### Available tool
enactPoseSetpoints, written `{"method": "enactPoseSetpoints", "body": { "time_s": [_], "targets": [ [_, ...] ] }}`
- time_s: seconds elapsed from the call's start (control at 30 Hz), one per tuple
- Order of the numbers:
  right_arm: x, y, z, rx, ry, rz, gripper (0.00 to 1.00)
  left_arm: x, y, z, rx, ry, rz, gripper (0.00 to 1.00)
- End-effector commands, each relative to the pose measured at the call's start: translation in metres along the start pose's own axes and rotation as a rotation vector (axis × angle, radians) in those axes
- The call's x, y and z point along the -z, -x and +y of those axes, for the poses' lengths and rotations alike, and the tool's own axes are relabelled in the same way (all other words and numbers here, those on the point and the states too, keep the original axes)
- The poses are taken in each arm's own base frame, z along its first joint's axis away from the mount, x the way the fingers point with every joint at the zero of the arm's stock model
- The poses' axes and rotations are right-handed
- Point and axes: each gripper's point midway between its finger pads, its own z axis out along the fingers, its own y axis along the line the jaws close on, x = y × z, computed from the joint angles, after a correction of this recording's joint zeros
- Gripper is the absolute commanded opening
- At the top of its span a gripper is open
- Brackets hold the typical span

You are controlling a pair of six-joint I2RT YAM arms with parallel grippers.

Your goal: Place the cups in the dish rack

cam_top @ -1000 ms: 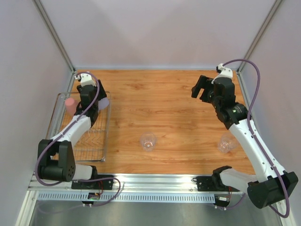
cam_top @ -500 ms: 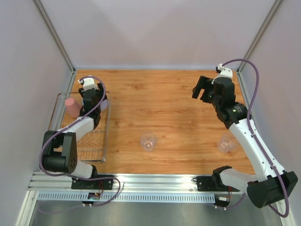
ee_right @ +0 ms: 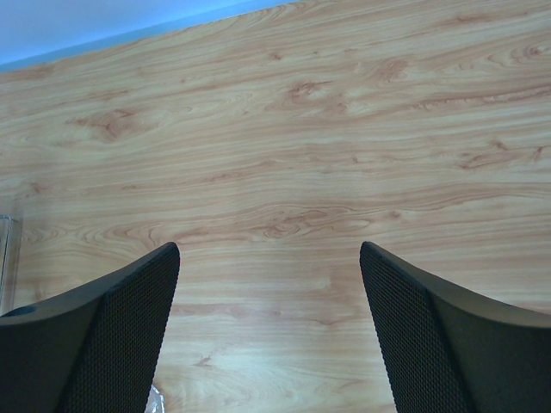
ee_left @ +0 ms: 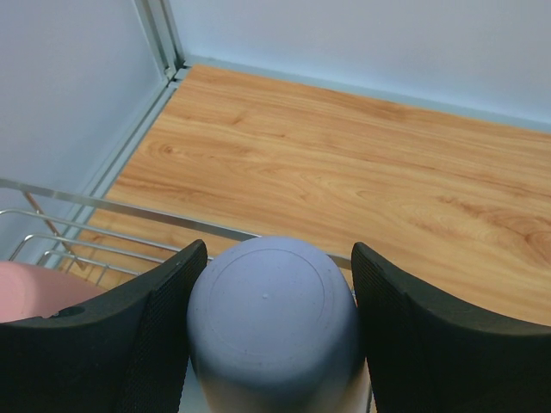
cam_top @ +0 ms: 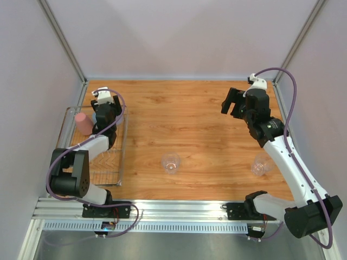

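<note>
A lavender cup (ee_left: pixel 271 318) sits bottom-up between the fingers of my left gripper (ee_left: pixel 280 258), which is shut on it above the far end of the silver wire dish rack (cam_top: pixel 116 168). In the top view the left gripper (cam_top: pixel 105 109) hides most of that cup. A pink cup (cam_top: pixel 84 123) stands upside down in the rack just left of the gripper, and it also shows in the left wrist view as the pink cup (ee_left: pixel 34 288). Two clear cups (cam_top: pixel 171 162) (cam_top: pixel 261 164) stand on the table. My right gripper (cam_top: pixel 232 103) hangs open and empty over the far right of the table.
The rack's rim wire (ee_left: pixel 129 212) runs across behind the held cup. Metal frame posts and grey walls close in the wooden table (cam_top: pixel 184 119) on the left, back and right. An aluminium rail runs along the near edge by the arm bases.
My left gripper has shifted a little to the right over the rack with the lavender cup. The right arm has barely moved.
</note>
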Motion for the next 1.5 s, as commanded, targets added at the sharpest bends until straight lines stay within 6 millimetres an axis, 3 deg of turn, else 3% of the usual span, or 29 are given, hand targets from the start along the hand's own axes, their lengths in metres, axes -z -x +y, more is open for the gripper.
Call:
{"method": "enactPoseSetpoints", "body": {
  "time_s": [0.0,0.23,0.53,1.27,1.47],
  "targets": [
    [0.007,0.016,0.0,0.015,0.003,-0.038,0.88,-0.001,0.006,0.001,0.029,0.002,-0.026,0.31],
    [0.01,0.015,-0.001,0.009,0.004,-0.045,0.88,0.0,-0.008,-0.009,0.062,-0.049,0.014,0.33],
    [0.013,0.014,-0.002,0.005,0.006,-0.049,0.88,-0.001,-0.02,-0.004,0.033,-0.023,0.044,0.36],
    [0.011,0.014,0.0,0.009,0.012,-0.041,0.88,-0.005,-0.019,-0.004,0.016,-0.022,0.041,0.72],
    [0.011,0.013,0.0,0.008,0.018,-0.039,0.88,0.0,-0.021,-0.005,0.008,-0.037,0.044,0.74]
  ]
}}
